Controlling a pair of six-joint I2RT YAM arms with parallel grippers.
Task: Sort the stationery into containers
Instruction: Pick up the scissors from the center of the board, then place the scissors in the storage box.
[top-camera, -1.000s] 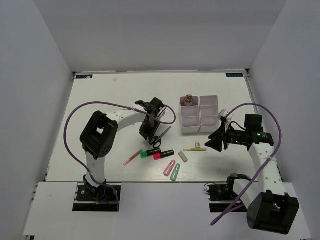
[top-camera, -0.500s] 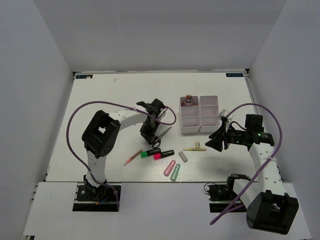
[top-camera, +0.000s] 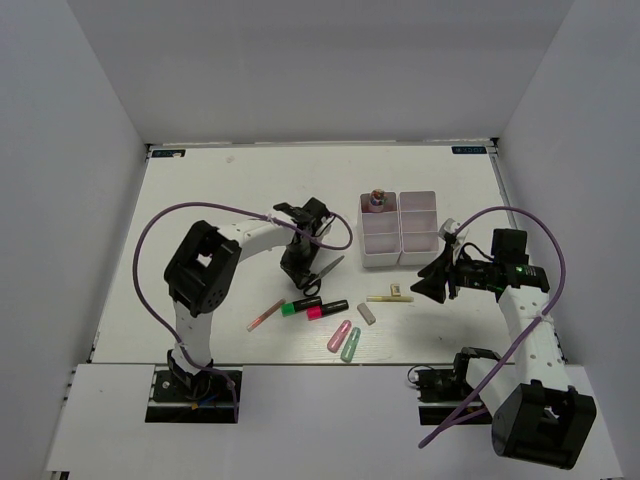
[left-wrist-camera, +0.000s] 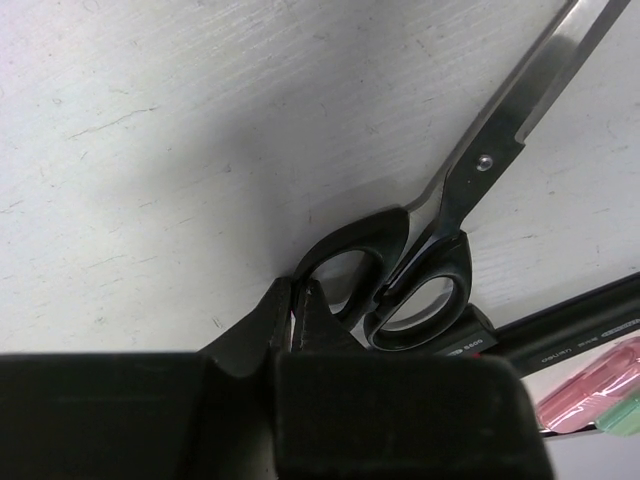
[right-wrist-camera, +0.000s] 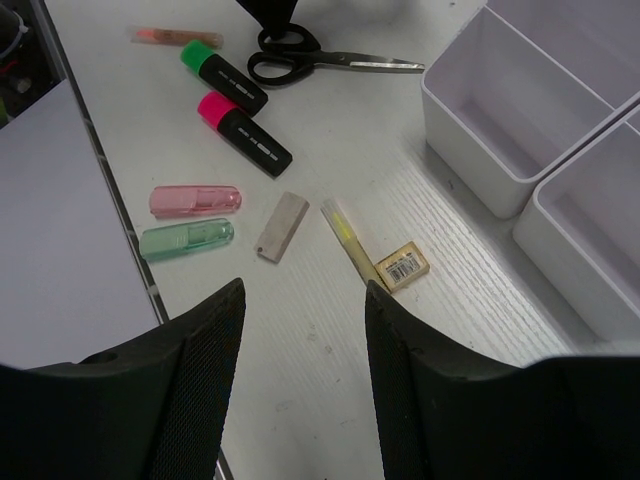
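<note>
So here's where we're at. Our left gripper (left-wrist-camera: 293, 308) is down on the table (top-camera: 200, 200) with its jaws pinched together. The tips sit right against the outer rim of one handle loop of the scissors (left-wrist-camera: 455, 215). The handle looks to be caught between them, and it looks more like holding than touching. The scissors lie flat, blades pointing to about 2 o'clock in the top view, roughly at 8 o'clock from the trays (top-camera: 400, 258).

Right at 6 o'clock from the scissor handles we've got the green highlighter (top-camera: 300, 304) and the pink highlighter (top-camera: 329, 309) in a row, with the thin pink pen (top-camera: 265, 315) at their 8 o'clock. The pink capsule eraser (top-camera: 338, 335) and the green capsule eraser (top-camera: 350, 345) lie side by side nearer to us. The grey eraser (top-camera: 367, 313) is at their 1 o'clock. The pale yellow pen (top-camera: 390, 296) is just past that, at 6 o'clock from the trays.

Our right gripper (top-camera: 437, 278) hangs with its jaws half open, holding nothing, at 3 o'clock from the yellow pen and near the trays' near-right corner. One small roundish piece (top-camera: 377, 200) sits in the trays' far-left compartment.
</note>
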